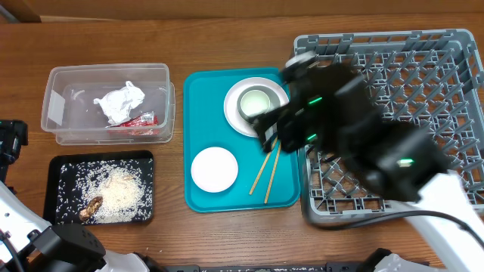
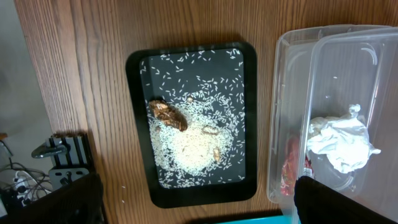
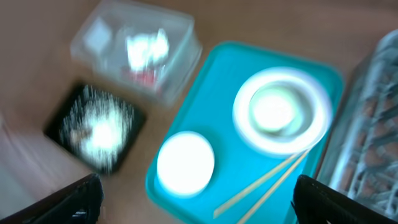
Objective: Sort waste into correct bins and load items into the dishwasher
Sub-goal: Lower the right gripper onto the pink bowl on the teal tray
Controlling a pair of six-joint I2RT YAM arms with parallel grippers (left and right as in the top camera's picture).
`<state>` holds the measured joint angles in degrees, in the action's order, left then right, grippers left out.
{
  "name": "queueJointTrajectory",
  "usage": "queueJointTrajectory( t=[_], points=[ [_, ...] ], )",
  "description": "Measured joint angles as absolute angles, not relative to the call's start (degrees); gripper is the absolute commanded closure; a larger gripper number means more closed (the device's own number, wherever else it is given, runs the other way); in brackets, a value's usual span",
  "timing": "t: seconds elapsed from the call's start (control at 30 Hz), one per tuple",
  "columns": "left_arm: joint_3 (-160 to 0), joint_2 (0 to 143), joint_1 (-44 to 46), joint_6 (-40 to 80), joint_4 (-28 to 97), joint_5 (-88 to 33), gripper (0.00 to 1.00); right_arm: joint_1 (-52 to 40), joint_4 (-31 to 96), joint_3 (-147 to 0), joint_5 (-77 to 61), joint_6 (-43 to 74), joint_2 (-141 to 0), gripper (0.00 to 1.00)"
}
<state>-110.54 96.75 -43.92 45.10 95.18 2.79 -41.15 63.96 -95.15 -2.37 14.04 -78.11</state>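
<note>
Chopsticks (image 1: 266, 175) lie near the right edge of teal tray (image 1: 200, 113); left hand (image 2: 199, 208) and right hand (image 3: 199, 208) spread wide.

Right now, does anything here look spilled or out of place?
Only small things. A white speck, likely a rice grain, lies on the table beside the black tray. The chopsticks lie splayed, not parallel, on the teal tray.

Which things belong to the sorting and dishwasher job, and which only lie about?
Job: crumpled white paper napkin, small red wrapper, loose white rice, clear plastic tub, black rectangular tray, large white plate, white bowl, white saucer, wooden chopsticks, grey plastic dish rack.
Lying about: teal serving tray.
</note>
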Motion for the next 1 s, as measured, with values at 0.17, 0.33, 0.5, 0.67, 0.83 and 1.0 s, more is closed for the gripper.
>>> queueJointTrajectory(
  t=[0.17, 0.33, 0.5, 0.67, 0.83, 1.0],
  points=[
    [-110.5, 96.7, -43.9, 45.1, 95.2, 2.8, 0.0, -50.8, 67.7, -95.2, -0.5, 16.5, -84.0, 0.0],
    [-110.5, 96.7, -43.9, 45.1, 95.2, 2.8, 0.0, -56.4, 65.6, -95.2, -3.2, 17.5, -88.8, 0.0],
    [-110.5, 96.7, -43.9, 45.1, 95.2, 2.8, 0.0, -58.3, 62.7, -95.2, -8.3, 18.0, -90.7, 0.0],
    [-110.5, 96.7, -43.9, 45.1, 95.2, 2.8, 0.0, -58.3, 59.7, -95.2, -10.5, 18.0, -90.8, 0.0],
    [-110.5, 96.7, -43.9, 45.1, 95.2, 2.8, 0.0, -58.3, 59.5, -95.3, -6.9, 19.0, -91.8, 0.0],
    [-110.5, 96.7, -43.9, 45.1, 95.2, 2.8, 0.0, -58.3, 58.3, -95.4, -2.0, 22.3, -97.5, 0.0]
  ],
)
